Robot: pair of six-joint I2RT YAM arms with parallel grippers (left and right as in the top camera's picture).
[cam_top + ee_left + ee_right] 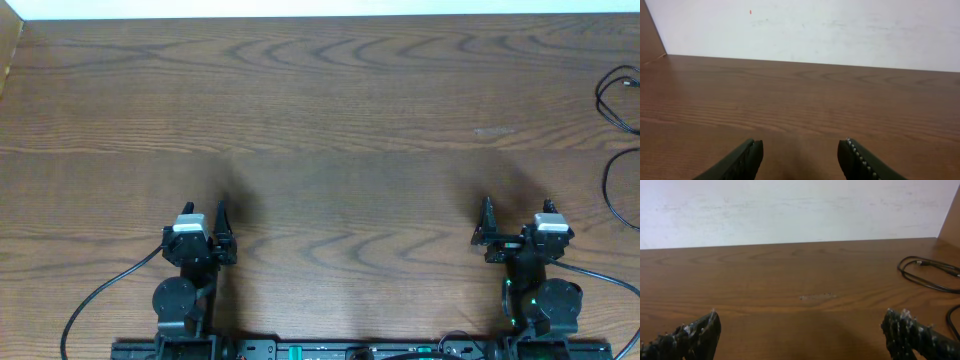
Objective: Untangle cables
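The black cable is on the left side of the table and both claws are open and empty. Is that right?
No. The black cable lies at the right edge of the table, not the left, as the overhead view shows. The left claw and right claw are open and empty.

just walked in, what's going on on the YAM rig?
Nothing is being handled yet. Both arms sit at the near edge of the table, with the left gripper and right gripper open and empty. A black cable lies looped at the table's far right edge, partly out of frame and apart from the right gripper. No white cable shows in any view.
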